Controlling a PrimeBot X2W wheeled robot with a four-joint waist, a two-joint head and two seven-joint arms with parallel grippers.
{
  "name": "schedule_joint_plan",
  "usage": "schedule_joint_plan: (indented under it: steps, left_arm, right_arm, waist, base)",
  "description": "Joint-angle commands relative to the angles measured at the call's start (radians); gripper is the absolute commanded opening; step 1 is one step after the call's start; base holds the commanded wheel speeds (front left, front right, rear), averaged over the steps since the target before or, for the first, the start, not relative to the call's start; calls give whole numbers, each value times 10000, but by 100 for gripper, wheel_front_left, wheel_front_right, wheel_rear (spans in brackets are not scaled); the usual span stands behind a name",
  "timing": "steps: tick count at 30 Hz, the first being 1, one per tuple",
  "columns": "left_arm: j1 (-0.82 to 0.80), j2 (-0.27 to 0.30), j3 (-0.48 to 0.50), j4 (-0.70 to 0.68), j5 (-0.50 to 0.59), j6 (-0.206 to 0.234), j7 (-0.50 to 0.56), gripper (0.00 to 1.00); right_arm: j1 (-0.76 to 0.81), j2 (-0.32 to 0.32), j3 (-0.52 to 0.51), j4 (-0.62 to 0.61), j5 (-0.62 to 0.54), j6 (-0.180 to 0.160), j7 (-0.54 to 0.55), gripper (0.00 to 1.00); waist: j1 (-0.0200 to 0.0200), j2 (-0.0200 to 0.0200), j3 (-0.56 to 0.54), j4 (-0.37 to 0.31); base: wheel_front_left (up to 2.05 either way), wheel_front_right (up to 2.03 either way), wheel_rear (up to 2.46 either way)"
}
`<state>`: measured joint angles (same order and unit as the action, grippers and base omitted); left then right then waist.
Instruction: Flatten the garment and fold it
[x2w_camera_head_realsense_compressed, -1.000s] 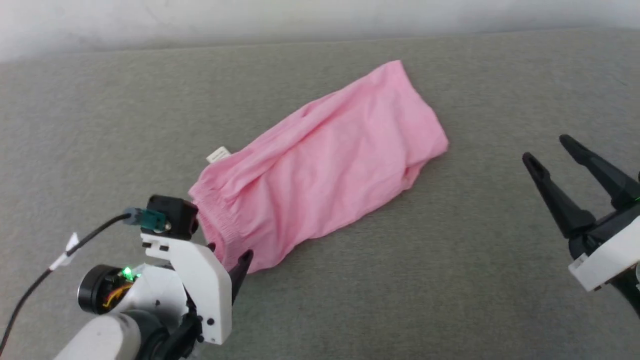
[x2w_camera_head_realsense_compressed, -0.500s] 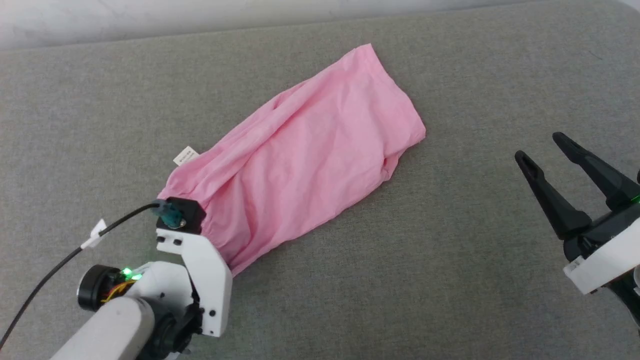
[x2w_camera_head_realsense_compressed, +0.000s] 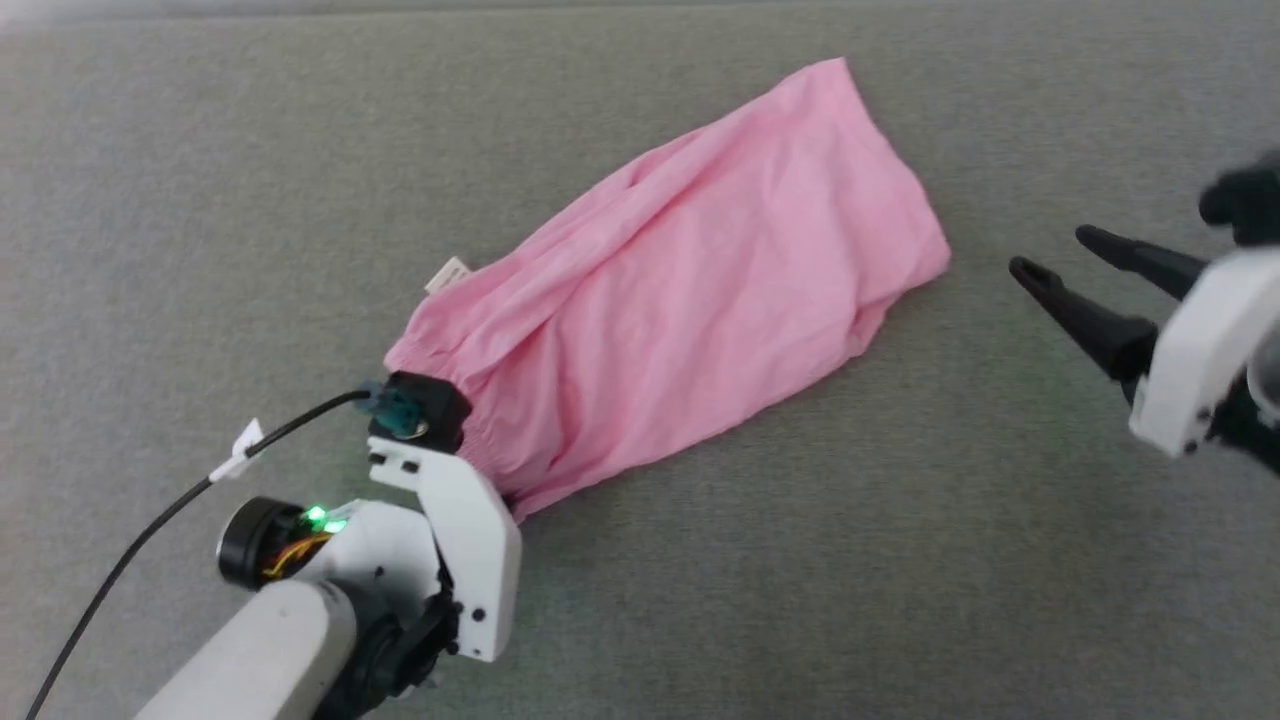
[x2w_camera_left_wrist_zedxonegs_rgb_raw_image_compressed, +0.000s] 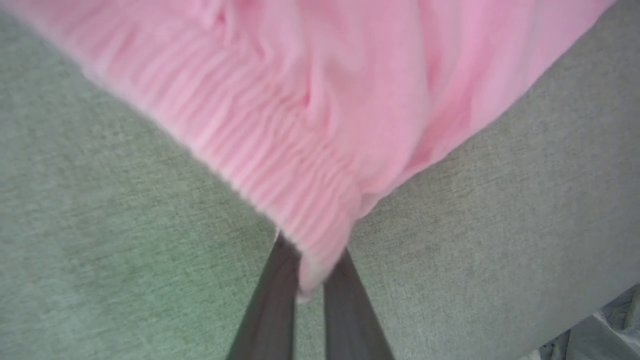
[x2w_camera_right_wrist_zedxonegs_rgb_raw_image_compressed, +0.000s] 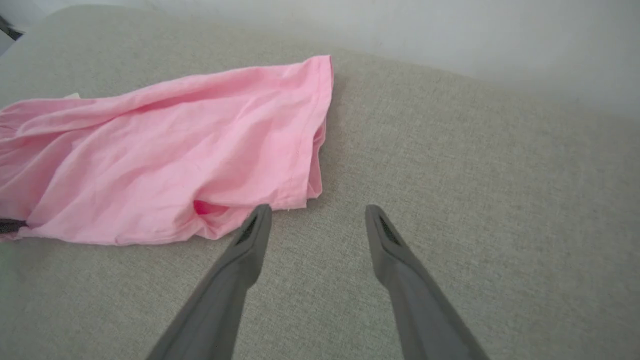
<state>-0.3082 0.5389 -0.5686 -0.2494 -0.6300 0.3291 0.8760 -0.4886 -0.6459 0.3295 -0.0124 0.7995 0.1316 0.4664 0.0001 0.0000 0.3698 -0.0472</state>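
Here the pink shorts (x2w_camera_head_realsense_compressed: 680, 300) lie spread on the grey surface (x2w_camera_head_realsense_compressed: 900, 550); the left end effector (x2w_camera_left_wrist_zedxonegs_rgb_raw_image_compressed: 312, 255) is clamped on their waistband corner, and the right end effector (x2w_camera_head_realsense_compressed: 1052, 252), fingers apart, sits near their hem.

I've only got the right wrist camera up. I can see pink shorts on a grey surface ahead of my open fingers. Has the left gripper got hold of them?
Observer: Yes. The left wrist view shows the left gripper shut on the garment, pinching a corner of its gathered waistband.
Operator: There's a pale speck at the far end. What is it?
Observer: The head view shows a small white label sticking out by the waistband, on the edge away from the left gripper.
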Motion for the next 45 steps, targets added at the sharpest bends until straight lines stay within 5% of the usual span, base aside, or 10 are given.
schedule_joint_plan:
  steps: [1,14,15,17,18,31,38,45]
  left_arm:
    - [-105,-217,-253,30,81,-139,-128,0]
    - [-753,-730,-685,-663,603,-456,-819,0]
    - [-762,-743,-711,-662,610,-473,-832,0]
    - [-740,-759,-753,-649,534,-543,-829,0]
    - [-710,-741,-765,-611,510,-556,-817,0]
    - [-435,79,-326,-1113,177,-689,-653,0]
    - [616,848,4,-1642,-110,-182,-237,0]
    - [2041,1137,77,-1723,-469,413,-171,0]
  right_arm:
    - [-670,47,275,551,200,-9,437,100]
    - [-2921,470,2282,4337,629,-9,2321,100]
    - [-2912,468,2410,4581,748,-9,2606,93]
    - [-2908,502,2590,4886,984,-9,3019,13]
    - [-2882,534,2706,4956,1107,-9,3212,0]
    - [-2247,-431,2569,2803,1677,-9,1564,0]
    - [386,-1271,1788,786,1520,-9,832,0]
    - [3651,-572,496,-220,833,-9,839,0]
  waist:
    - [-1,0,367,558]
    - [-1,0,919,1582]
    - [-1,0,923,1598]
    - [-1,0,932,1572]
    - [-1,0,884,1530]
    - [-1,0,-503,498]
    - [-1,0,-1387,-292]
    - [-1,0,-1631,-716]
  base:
    - [0,0,0]
    - [0,0,0]
    - [0,0,0]
    - [0,0,0]
    - [0,0,0]
    - [0,0,0]
    - [0,0,0]
    - [0,0,0]
